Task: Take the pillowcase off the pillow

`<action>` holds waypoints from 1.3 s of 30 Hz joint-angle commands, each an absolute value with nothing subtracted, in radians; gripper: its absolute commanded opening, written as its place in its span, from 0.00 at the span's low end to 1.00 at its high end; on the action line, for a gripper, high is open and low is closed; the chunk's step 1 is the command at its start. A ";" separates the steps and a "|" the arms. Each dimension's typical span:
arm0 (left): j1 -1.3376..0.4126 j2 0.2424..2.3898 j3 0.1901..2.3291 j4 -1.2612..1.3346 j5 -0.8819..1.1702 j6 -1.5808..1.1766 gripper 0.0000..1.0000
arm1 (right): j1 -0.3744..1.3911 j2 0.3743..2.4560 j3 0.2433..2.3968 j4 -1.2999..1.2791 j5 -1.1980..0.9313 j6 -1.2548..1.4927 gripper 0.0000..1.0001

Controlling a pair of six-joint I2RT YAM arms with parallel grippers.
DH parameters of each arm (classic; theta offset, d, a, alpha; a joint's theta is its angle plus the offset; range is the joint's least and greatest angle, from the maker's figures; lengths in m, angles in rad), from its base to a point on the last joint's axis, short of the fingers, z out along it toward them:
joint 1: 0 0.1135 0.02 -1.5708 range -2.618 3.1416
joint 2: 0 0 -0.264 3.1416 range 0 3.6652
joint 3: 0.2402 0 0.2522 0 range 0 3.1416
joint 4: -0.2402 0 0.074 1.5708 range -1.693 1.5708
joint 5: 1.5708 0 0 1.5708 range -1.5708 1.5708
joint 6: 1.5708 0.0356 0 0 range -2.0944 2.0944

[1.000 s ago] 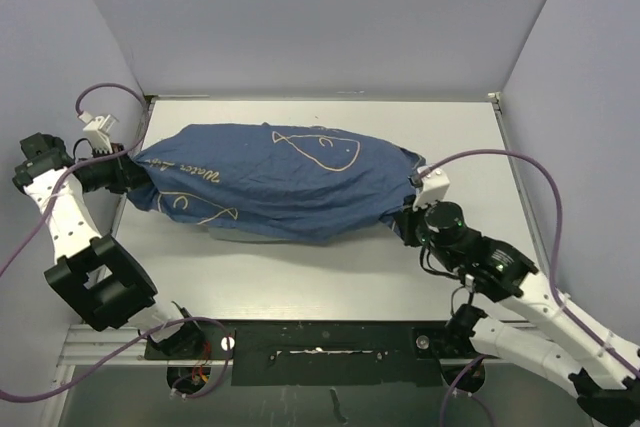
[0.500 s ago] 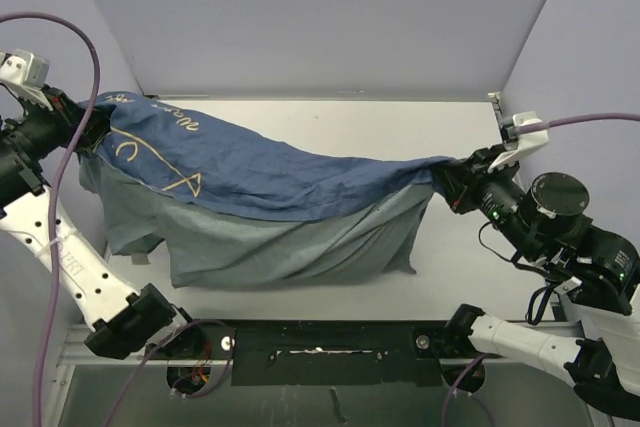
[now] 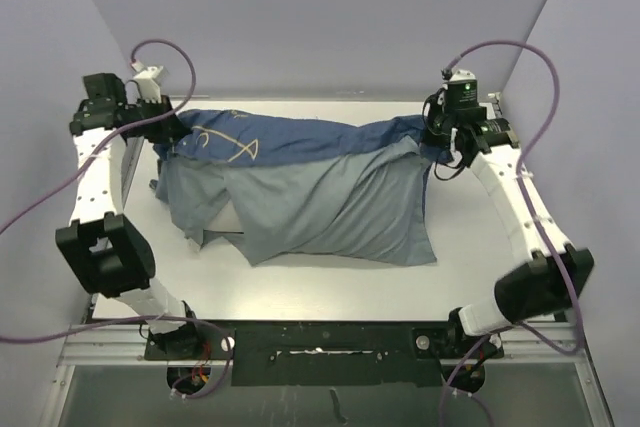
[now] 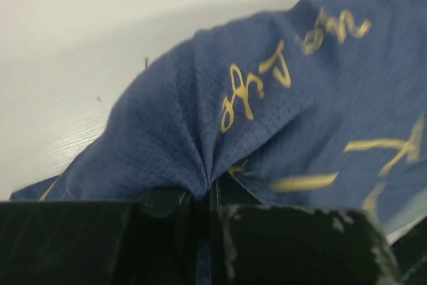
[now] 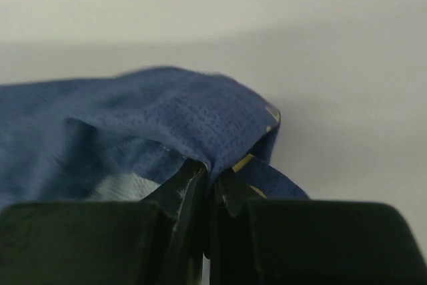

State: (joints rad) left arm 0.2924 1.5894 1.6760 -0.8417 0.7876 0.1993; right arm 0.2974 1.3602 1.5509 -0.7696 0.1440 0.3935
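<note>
Top external: pillowcase [image 3: 330, 207] stretched wide, blue w/ grey-blue inside showing.

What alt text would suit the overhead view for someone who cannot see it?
A blue pillowcase hangs stretched over a white table, with the left gripper pinching one end and the right gripper pinching the other. Its lighter grey-blue inside droops down toward the table.

pillowcase [image 3: 320, 202] on table [image 3: 330, 282] | left end effector [image 3: 167, 137]: left end | right end effector [image 3: 438, 142]: right end
</note>
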 commanded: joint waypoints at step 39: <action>0.212 1.560 1.324 -0.701 0.622 0.388 0.21 | 0.514 1.734 1.530 -0.508 0.076 0.238 0.95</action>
State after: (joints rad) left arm 0.2207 1.6123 1.3159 -0.7685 0.6785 0.3565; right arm 0.5171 1.6966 1.5745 -0.5694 0.1104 0.2394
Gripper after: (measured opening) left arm 0.270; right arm 0.960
